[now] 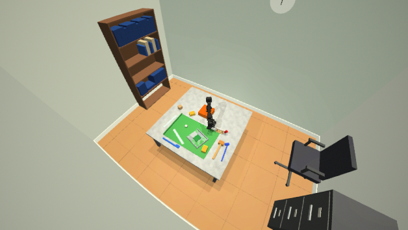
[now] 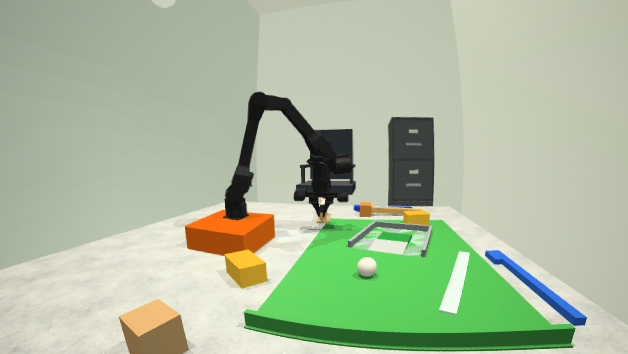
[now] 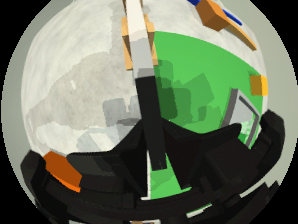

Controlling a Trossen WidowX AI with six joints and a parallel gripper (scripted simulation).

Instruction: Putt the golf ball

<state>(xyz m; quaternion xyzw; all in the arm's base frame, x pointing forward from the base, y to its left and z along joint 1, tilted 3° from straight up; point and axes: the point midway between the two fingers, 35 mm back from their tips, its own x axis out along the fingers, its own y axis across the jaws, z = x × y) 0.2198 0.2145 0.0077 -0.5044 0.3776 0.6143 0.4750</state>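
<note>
1. The red putter point(image 3: 136, 36) runs up the centre of the wrist view, along the green mat's point(image 2: 400, 295) edge; its red tip is out of view past the top, its lower shaft vanishing between the dark fingers.
2. The jaws point(image 2: 321, 212) are clamped on the putter shaft, low over the tabletop point(image 2: 75, 290); in the exterior view the putter is nearly all hidden behind them.
3. The golf ball point(image 2: 367, 267) rests on the mat, centre frame, well apart from the gripper.
4. Behind it stands the grey-walled raised green point(image 2: 395, 240); its ramp is hard to make out.
5. In the top view, putter and ball are tiny.
6. The arm's orange base point(image 2: 200, 240) sits left of centre.
</note>
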